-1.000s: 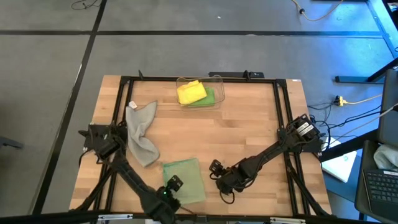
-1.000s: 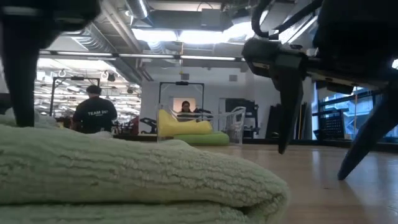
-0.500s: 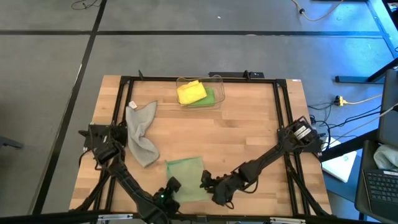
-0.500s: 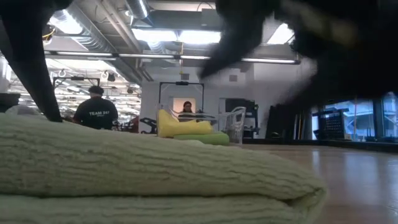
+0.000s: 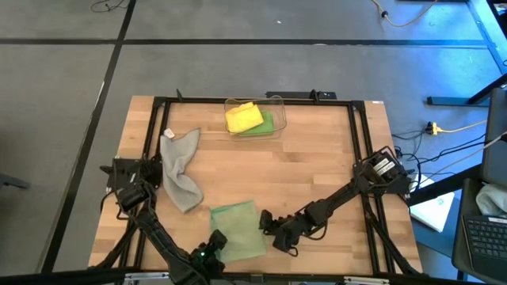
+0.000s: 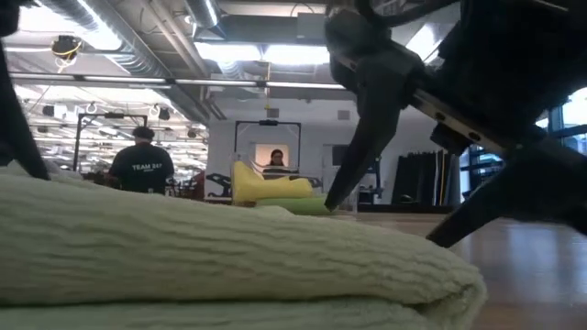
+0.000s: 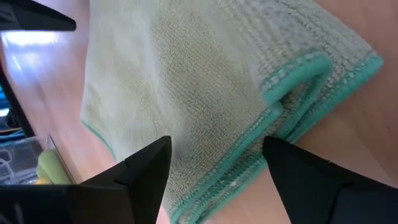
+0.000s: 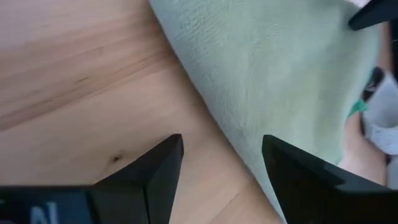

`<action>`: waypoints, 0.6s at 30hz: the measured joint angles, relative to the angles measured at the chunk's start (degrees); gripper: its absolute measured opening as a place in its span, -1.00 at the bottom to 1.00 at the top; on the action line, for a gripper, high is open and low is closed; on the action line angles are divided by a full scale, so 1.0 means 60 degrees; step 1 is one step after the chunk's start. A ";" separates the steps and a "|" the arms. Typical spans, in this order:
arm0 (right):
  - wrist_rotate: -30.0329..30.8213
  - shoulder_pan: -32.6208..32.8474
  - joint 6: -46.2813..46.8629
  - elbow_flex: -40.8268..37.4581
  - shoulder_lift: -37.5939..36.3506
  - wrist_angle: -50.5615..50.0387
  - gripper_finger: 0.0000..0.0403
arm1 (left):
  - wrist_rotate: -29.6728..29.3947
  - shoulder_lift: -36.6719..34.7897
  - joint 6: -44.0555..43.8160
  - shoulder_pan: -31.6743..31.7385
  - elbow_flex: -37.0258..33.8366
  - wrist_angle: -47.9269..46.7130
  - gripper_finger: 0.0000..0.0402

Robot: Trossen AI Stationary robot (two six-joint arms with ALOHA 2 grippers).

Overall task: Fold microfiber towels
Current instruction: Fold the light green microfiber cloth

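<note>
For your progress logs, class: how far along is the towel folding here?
Done: the pale sage towel lies folded. In hand: the left gripper and right gripper flank it, both open. Left: the grey towel lies crumpled; the yellow towel and bright green towel sit in the clear bin.

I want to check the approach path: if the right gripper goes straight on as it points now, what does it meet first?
Most likely the folded pale sage green microfiber towel: the open right gripper points at its near edge, just above bare wood. Height is unclear.
</note>
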 joint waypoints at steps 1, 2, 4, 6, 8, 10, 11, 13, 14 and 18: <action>-0.0004 0.0000 -0.0037 -0.0214 0.0004 0.0439 0.13 | -0.0003 0.0000 -0.0119 -0.0021 -0.0002 -0.0023 0.29; -0.0009 -0.0003 -0.0052 -0.0383 0.0007 0.0933 0.13 | -0.0009 0.0000 -0.0231 -0.0024 -0.0002 -0.0036 0.29; -0.0065 0.0024 -0.0215 -0.0676 0.0047 0.1982 0.13 | 0.0001 0.0000 -0.0370 -0.0013 -0.0002 -0.0041 0.29; -0.0256 0.0024 -0.0477 -0.0950 0.0063 0.2963 0.13 | 0.0007 0.0000 -0.0356 0.0025 -0.0005 -0.0041 0.29; -0.0341 0.0030 -0.0720 -0.1129 0.0073 0.3572 0.13 | 0.0066 0.0000 -0.0344 0.0054 -0.0005 -0.0037 0.29; -0.0463 0.0030 -0.0710 -0.1236 0.0073 0.3846 0.13 | 0.0078 0.0000 -0.0339 0.0101 -0.0005 -0.0036 0.29; -0.0560 0.0019 -0.0660 -0.1280 0.0073 0.3919 0.13 | 0.0081 0.0000 -0.0341 0.0114 -0.0005 -0.0034 0.29; -0.0705 0.0012 -0.0594 -0.1366 0.0073 0.4081 0.13 | 0.0097 0.0000 -0.0337 0.0148 -0.0005 -0.0033 0.29; -0.0813 0.0016 -0.0594 -0.1384 0.0072 0.4125 0.13 | 0.0124 -0.0003 -0.0337 0.0151 -0.0005 -0.0030 0.29; -0.1224 0.0247 -0.0654 -0.1379 0.0073 0.4115 0.14 | 0.0153 -0.0007 -0.0333 0.0193 -0.0005 -0.0030 0.29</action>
